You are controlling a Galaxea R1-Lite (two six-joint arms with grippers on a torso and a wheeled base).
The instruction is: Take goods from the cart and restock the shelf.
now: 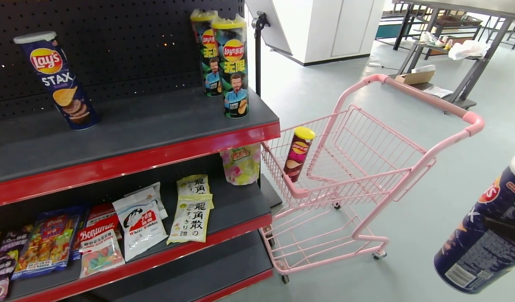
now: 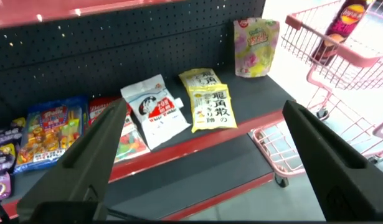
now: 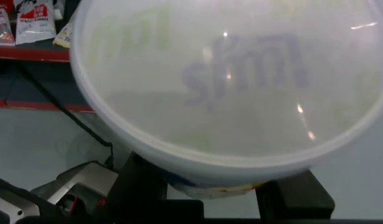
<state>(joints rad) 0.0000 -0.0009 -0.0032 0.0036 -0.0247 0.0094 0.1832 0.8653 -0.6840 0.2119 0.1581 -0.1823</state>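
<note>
Right claw [image 3: 213,194] clamping blue chip can [image 1: 483,235] near pink cart [image 1: 474,118], left claw [image 2: 203,109] spread before snack shelf [image 2: 260,102]

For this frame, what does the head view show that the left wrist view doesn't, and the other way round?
Head only: the top shelf with a blue can and two green cans, plus the raised can at the right. Left wrist only: the left gripper, jaws open, facing the lower shelf. Both: the cart, its maroon can, and the snack bags on the lower shelf.
</note>
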